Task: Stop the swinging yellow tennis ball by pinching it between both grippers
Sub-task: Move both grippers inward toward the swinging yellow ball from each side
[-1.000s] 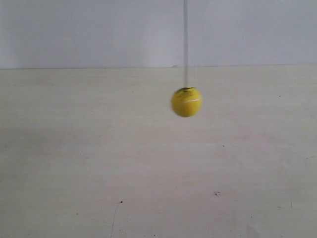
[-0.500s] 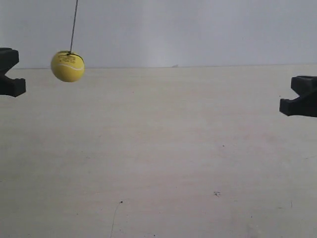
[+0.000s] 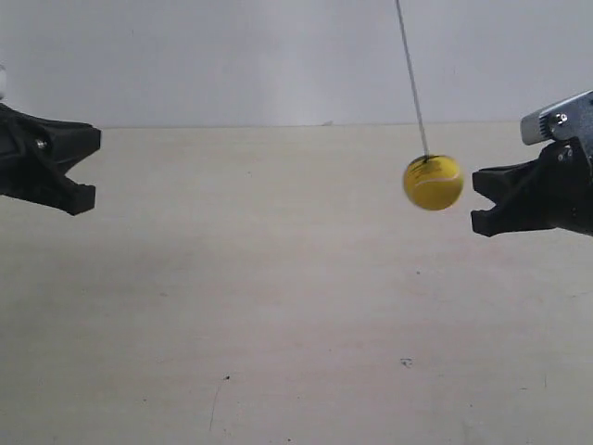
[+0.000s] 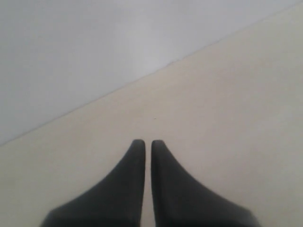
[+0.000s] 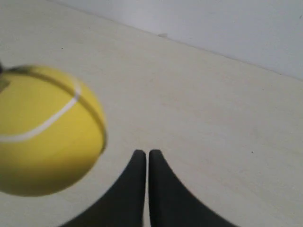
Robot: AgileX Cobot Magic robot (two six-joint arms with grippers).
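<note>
The yellow tennis ball (image 3: 433, 183) hangs on its thin dark string (image 3: 412, 79) above the table, blurred by motion. It sits just short of my right gripper (image 3: 477, 202), the arm at the exterior view's right, with a small gap between them. Up close in the right wrist view the ball (image 5: 47, 132) fills one side, beside the shut right gripper (image 5: 147, 152) rather than in front of its tips. My left gripper (image 3: 93, 167) is far across at the exterior view's left. Its wrist view shows the left gripper (image 4: 147, 142) shut, with no ball in sight.
A pale wooden tabletop (image 3: 278, 306) lies under everything, with a few small dark specks (image 3: 406, 362). A plain light wall (image 3: 232, 56) stands behind it.
The ball has swung from the exterior view's far left across to the right side. Both grippers have come further inward from the edges.
</note>
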